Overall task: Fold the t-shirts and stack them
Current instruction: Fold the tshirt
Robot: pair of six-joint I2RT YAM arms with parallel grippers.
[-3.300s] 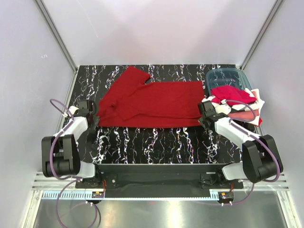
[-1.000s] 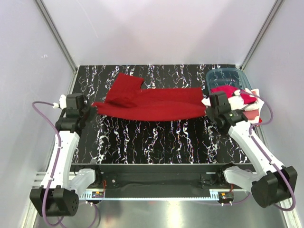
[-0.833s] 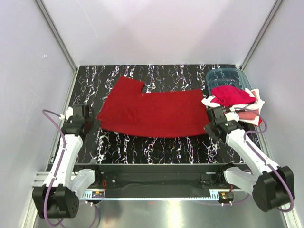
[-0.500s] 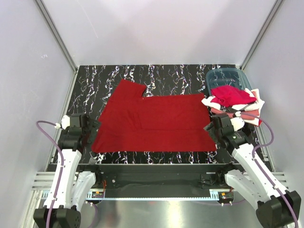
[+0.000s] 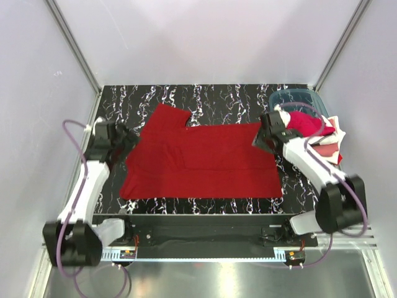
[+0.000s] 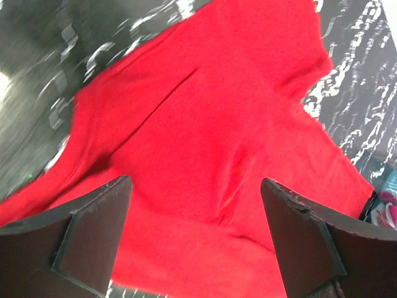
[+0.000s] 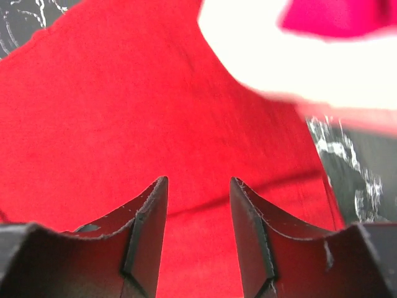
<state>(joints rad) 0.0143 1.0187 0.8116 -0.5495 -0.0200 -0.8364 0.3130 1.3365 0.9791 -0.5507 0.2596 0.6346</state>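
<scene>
A large deep red t-shirt [image 5: 201,158] lies spread flat on the black marbled table [image 5: 223,99], one sleeve pointing to the far left. My left gripper [image 5: 126,141] hovers over its left edge. In the left wrist view, this gripper [image 6: 195,181] stands wide open above the red cloth [image 6: 205,112] with nothing between the fingers. My right gripper [image 5: 261,137] is over the shirt's far right corner, beside a pile of red, pink and white t-shirts [image 5: 317,133]. The right wrist view shows that gripper [image 7: 198,180] open over red cloth [image 7: 124,105].
A teal translucent bin [image 5: 296,99] stands at the far right corner, behind the pile. White cloth [image 7: 260,56] and pink cloth [image 7: 329,15] from the pile fill the upper right of the right wrist view. Grey walls close in the table on three sides.
Both grippers drew the red shirt toward the near edge, laid it flat and opened. They have since moved away from its near corners toward the far part of its sides.
</scene>
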